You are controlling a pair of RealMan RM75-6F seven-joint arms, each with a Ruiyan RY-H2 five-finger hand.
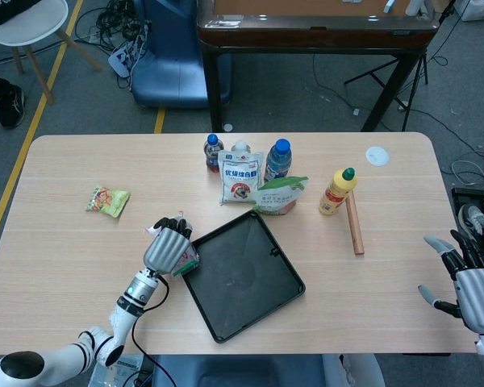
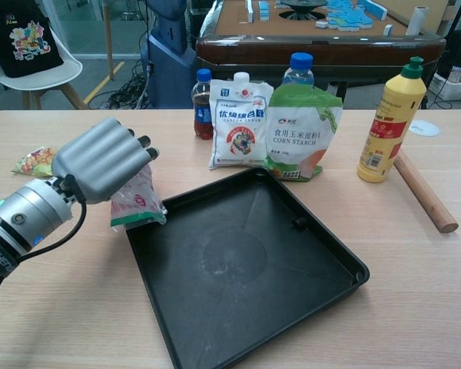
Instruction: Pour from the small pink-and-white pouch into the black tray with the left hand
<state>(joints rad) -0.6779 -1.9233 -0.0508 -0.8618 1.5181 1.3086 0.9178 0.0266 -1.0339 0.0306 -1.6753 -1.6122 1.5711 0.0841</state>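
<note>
My left hand (image 2: 100, 157) (image 1: 166, 247) grips the small pink-and-white pouch (image 2: 137, 201) (image 1: 187, 261), which hangs tilted with its green-edged end down at the near-left edge of the black tray (image 2: 323, 250) (image 1: 282, 278). The hand covers the pouch's upper part. Nothing lies in the tray that I can see. My right hand (image 1: 470, 282) hangs open off the table's right edge, seen only in the head view.
Behind the tray stand a small cola bottle (image 2: 203, 104), a white sugar bag (image 2: 241, 123), a blue-capped water bottle (image 2: 296, 68) and a green corn starch bag (image 2: 301, 132). A yellow squeeze bottle (image 2: 389, 123) and wooden rolling pin (image 2: 423, 191) lie right. A snack packet (image 1: 107, 200) lies far left.
</note>
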